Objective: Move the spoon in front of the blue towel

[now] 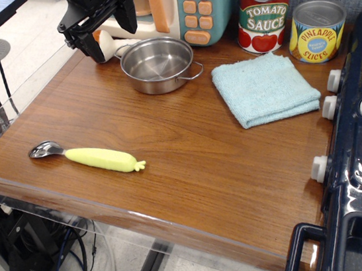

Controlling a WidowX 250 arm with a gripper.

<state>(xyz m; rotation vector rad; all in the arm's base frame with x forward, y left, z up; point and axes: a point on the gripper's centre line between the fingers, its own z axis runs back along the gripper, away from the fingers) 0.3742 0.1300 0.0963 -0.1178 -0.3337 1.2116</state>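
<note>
The spoon [87,156] is seen lying at the lower left of the bench [192,167], well apart from the claw [98,19] at upper left. The claw's fingers are seen spread, gripping nothing.

Two cans at the back of the surface [193,174] carry readable labels. The left can [264,14] has a green and red label that reads "TOMATO SAUCE" in white letters, above pictured red tomatoes. The right can [317,31] has a yellow label that reads "PINEAPPLE SLICES" in red letters, with a small blue round badge between the two words; the print inside that badge is too small to read. The buttons on the toy microwave [198,3] show no legible marks.
</note>
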